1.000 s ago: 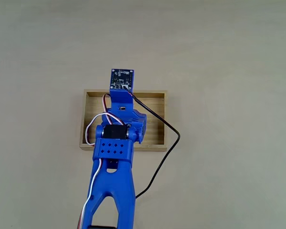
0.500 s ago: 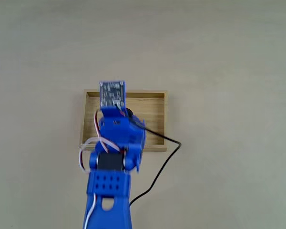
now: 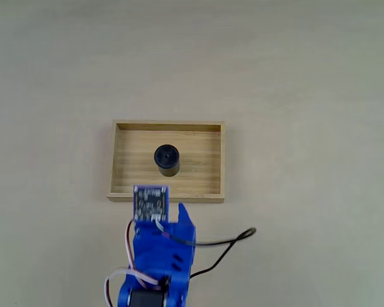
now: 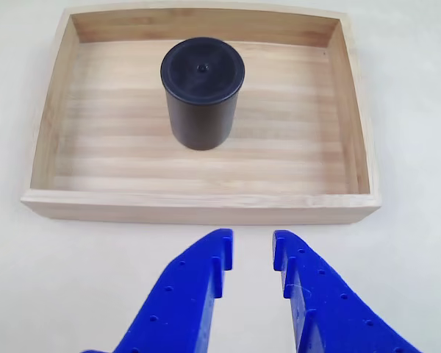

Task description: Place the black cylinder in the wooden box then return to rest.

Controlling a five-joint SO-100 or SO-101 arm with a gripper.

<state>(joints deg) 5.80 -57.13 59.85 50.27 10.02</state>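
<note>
Your black cylinder (image 3: 167, 159) stands upright on the floor of the wooden box (image 3: 212, 161), near the middle and apart from every wall; the other view (image 4: 202, 92) shows its round glossy top and the plank grain around it. The box (image 4: 198, 207) rests flat on the pale table (image 3: 307, 96). Your fingers (image 4: 203, 273) are released, a narrow gap between their blue tips, holding nothing, and sit just outside the box's near wall over bare table. In the fixed view the blue arm (image 3: 160, 256) carries a small circuit board (image 3: 150, 203), with a black cable (image 3: 227, 242) looping off to the right.
</note>
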